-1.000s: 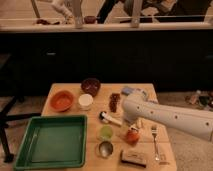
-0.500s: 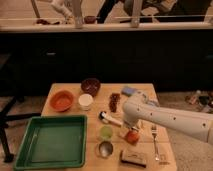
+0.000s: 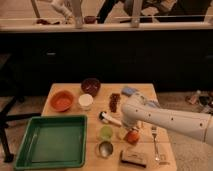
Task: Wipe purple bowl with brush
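Note:
The purple bowl (image 3: 90,86) stands at the back middle of the wooden table (image 3: 70,91), dark inside. The brush (image 3: 107,118) lies mid-table, its dark-and-white head to the left and its white handle running right under my arm. My gripper (image 3: 125,124) hangs from the white arm that reaches in from the right. It is right over the handle end of the brush, well in front of and right of the purple bowl. My wrist hides where the gripper meets the handle.
An orange bowl (image 3: 62,100) and a white cup (image 3: 85,101) sit left of the brush. A green tray (image 3: 51,142) fills the front left. A green cup (image 3: 105,132), metal cup (image 3: 105,148), dark scrubber (image 3: 133,157), fork (image 3: 155,142), an orange item (image 3: 132,136) and a blue sponge (image 3: 129,91) lie around.
My arm has sunk a little toward the brush handle. Nothing on the table has moved.

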